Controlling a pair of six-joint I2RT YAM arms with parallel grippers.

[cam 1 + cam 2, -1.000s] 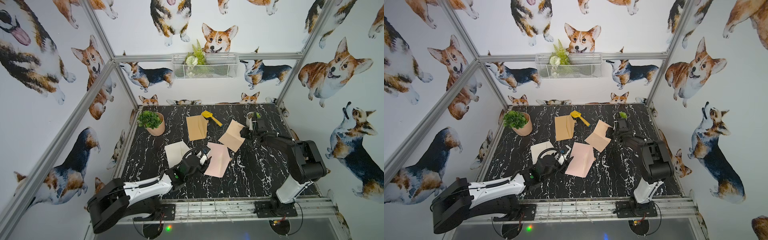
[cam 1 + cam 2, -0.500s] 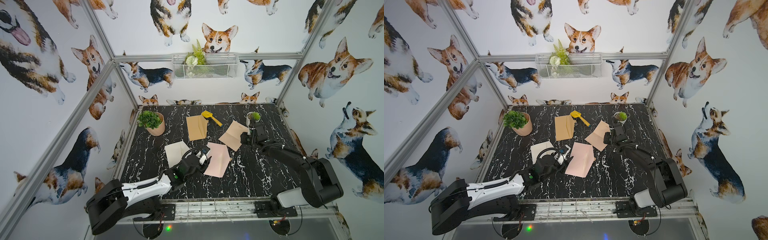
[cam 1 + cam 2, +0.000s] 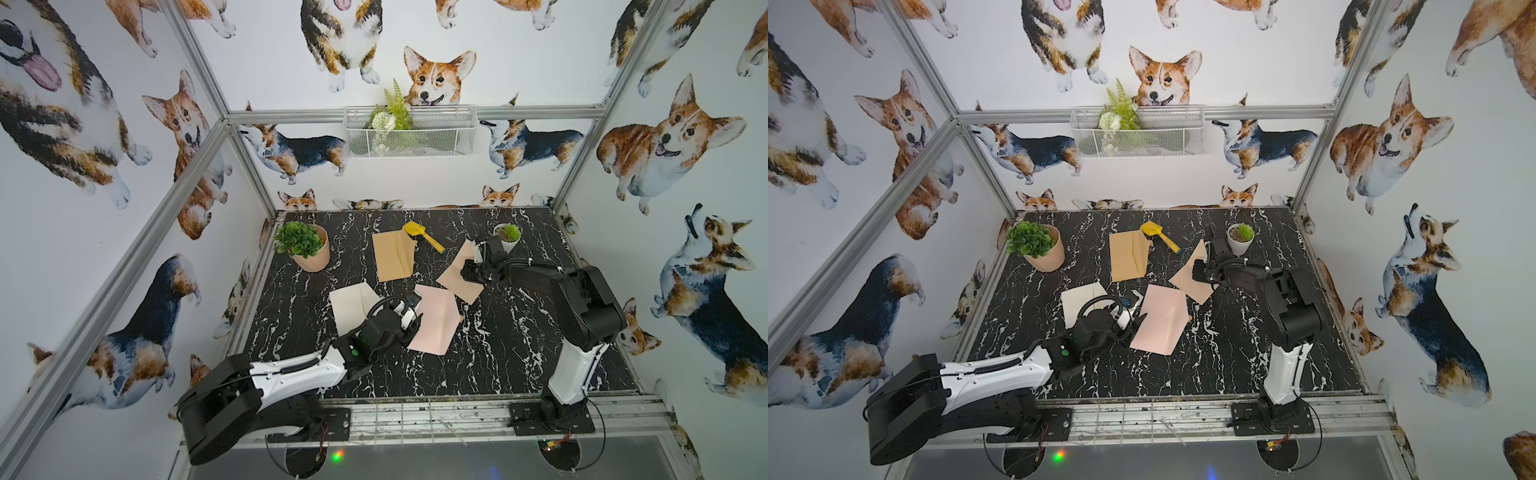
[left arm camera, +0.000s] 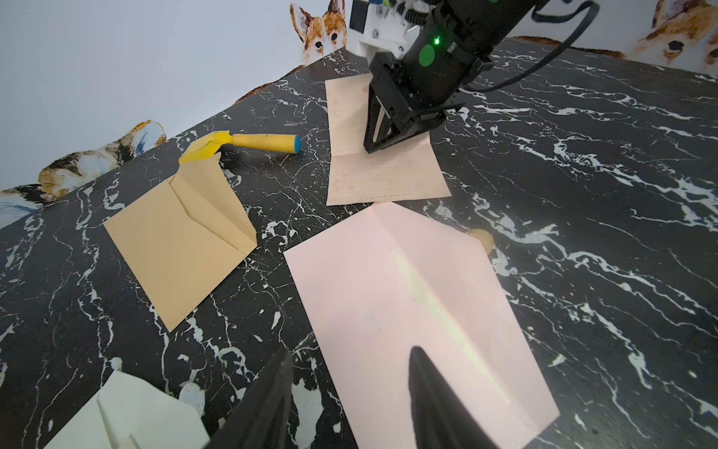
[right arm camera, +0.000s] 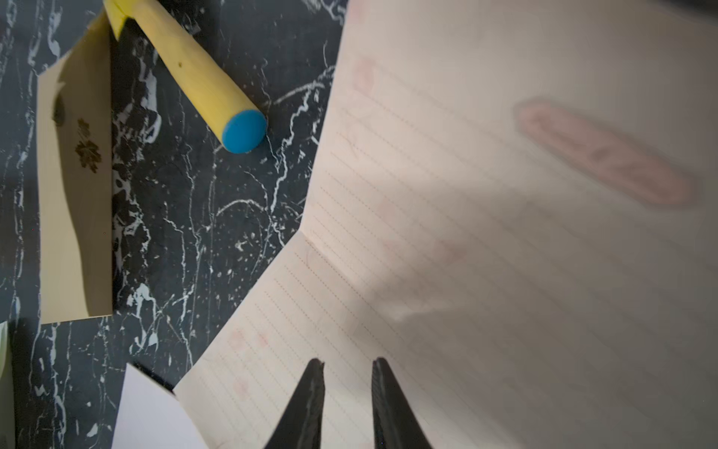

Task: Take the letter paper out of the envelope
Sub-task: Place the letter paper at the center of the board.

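A lined beige letter paper (image 3: 455, 276) (image 5: 466, 233) lies unfolded on the black marble table, outside any envelope. My right gripper (image 5: 348, 362) (image 4: 369, 149) points down at it near its crease. Its jaws stand a small gap apart with nothing between them. A pink envelope (image 3: 436, 322) (image 4: 408, 291) lies flat in the middle, its far corner touching the paper. My left gripper (image 4: 351, 352) (image 3: 413, 326) is open at the envelope's left edge. One finger is over the pink surface and one over the table.
A tan envelope (image 3: 392, 255) with its flap raised lies at the back, a yellow toy shovel (image 3: 422, 235) beside it. A cream envelope (image 3: 351, 303) sits under my left arm. A potted plant (image 3: 305, 247) stands back left, a small white pot (image 3: 508, 237) back right.
My right gripper has narrowed its jaws and shifted a little left over the letter paper, while its arm's elbow swung around. The left arm has hardly moved.
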